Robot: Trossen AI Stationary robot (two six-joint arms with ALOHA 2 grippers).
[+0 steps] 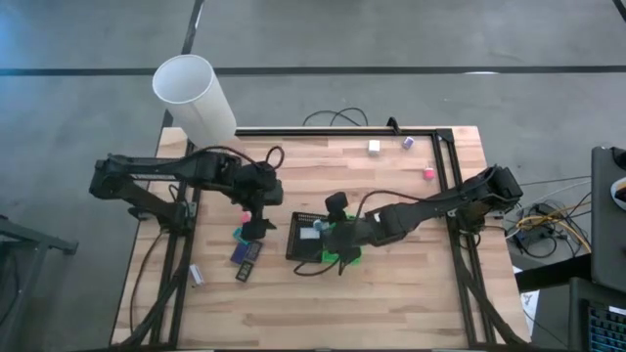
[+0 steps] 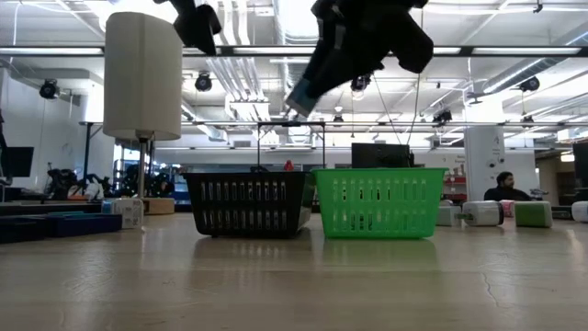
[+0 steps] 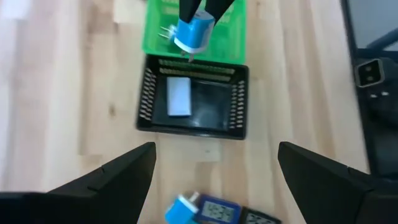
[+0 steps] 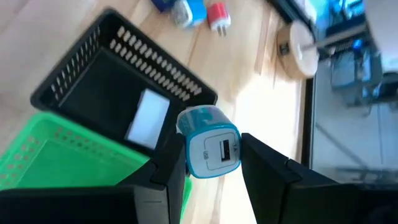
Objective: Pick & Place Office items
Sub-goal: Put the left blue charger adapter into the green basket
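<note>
My right gripper (image 4: 211, 163) hangs above the black tray (image 1: 299, 238), shut on a teal block (image 4: 210, 148) with a USB slot. A white block (image 3: 179, 96) lies flat on that tray's floor. The green tray (image 1: 344, 258) stands right beside the black one. My left gripper (image 3: 214, 163) hovers open on the table's left, above a teal block (image 3: 181, 210) and a flat dark-blue rectangle (image 3: 217, 211) lying on the wood. More small blocks lie near the far right corner: a white one (image 1: 374, 147), a purple one (image 1: 408, 143) and a pink one (image 1: 428, 173). My right gripper pinches the teal block by its two side faces (image 4: 189, 155), one finger on each side, with the white USB face turned toward the wrist camera. The fingers slant down from the table's right. The block is lifted clear above the black tray (image 2: 248, 202), prongs pointing away (image 3: 166, 34).
The tall white lampshade cylinder (image 1: 194, 96) stands at the far left corner. A black frame rail (image 1: 333, 130) runs along the far and right edges. A pink block (image 1: 243, 215) and a white piece (image 1: 196, 276) lie on the left. Bare wood stretches along the near edge.
</note>
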